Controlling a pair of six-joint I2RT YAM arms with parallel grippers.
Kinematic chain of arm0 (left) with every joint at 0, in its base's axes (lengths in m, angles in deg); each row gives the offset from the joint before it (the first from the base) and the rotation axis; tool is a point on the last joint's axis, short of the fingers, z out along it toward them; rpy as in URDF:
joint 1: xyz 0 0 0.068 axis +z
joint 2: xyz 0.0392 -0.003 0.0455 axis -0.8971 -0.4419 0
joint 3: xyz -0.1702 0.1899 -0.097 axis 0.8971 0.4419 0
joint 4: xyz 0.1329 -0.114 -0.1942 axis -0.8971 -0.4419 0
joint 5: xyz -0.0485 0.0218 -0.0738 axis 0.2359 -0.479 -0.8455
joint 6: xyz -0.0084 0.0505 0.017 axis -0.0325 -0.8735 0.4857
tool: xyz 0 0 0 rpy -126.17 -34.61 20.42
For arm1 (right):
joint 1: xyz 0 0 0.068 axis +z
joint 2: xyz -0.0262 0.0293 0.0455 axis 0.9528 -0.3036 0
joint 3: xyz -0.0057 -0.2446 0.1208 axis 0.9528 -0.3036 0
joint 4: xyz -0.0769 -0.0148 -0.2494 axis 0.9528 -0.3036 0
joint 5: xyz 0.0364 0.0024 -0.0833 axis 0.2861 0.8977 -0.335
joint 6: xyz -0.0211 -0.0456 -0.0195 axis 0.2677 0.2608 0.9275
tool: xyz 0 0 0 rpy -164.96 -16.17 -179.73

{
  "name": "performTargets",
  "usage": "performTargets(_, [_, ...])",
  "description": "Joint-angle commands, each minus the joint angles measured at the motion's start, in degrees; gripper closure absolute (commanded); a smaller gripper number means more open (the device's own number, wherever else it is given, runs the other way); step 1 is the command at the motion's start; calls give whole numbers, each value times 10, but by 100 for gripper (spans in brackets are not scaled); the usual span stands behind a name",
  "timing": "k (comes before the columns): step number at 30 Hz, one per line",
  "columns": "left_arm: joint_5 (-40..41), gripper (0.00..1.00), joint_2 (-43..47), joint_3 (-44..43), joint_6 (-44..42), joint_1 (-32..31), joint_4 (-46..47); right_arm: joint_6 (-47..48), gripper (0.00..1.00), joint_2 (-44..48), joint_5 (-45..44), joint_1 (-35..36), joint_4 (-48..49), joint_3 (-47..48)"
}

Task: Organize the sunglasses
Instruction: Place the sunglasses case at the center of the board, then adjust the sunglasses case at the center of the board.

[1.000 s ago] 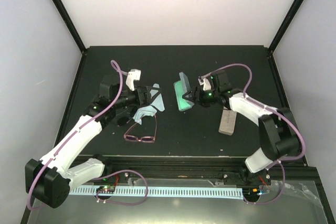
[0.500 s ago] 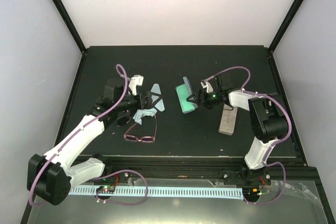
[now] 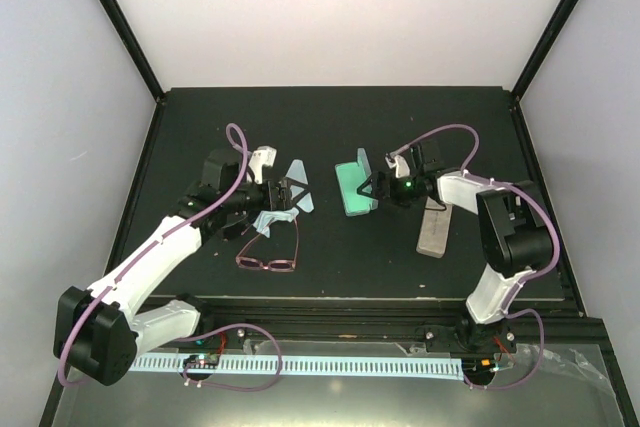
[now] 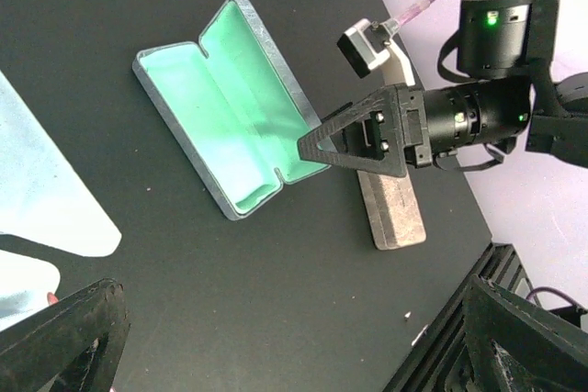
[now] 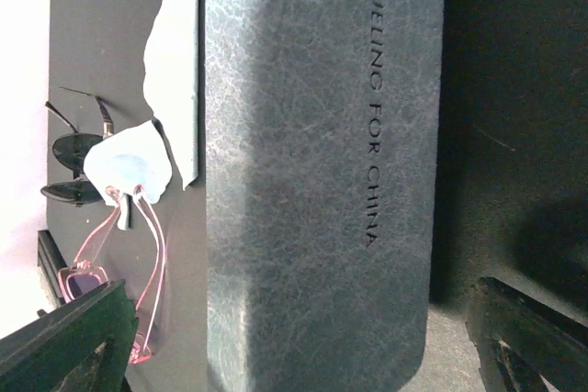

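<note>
Left of centre in the top view: left gripper (image 3: 291, 194), jaws spread to the full and nothing between them, hanging over a light blue cloth (image 3: 270, 219). Just below, toward the lower middle of the frame: pink-maroon sunglasses (image 3: 264, 265), flat on the black table (image 3: 200, 117), thin arms unfolded and pointing up-frame. At the left edge of the right wrist view, just above the pink pair: black sunglasses (image 5: 72, 149), lying beside a small pale cloth (image 5: 129, 167).

Right of centre in the top view: right gripper (image 3: 370, 187), fingers wide apart, clamped on nothing — tips at the right-hand rim of the open blue-grey case (image 4: 220, 149), mint lining facing up. Touching the rim or just clear of it: cannot tell. Lower right of that gripper: closed beige case (image 3: 433, 232), flat on the table.
</note>
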Motion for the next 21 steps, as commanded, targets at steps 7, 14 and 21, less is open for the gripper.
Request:
performTargets(7, [16, 1, 1, -33, -22, 4, -32, 6, 3, 97, -233, 34, -79, 17])
performTargets(14, [106, 1, 35, -29, -21, 5, -55, 22, 9, 175, -423, 187, -122, 48])
performTargets(21, [170, 1, 73, -11, 6, 5, -47, 80, 39, 69, -399, 288, -156, 107])
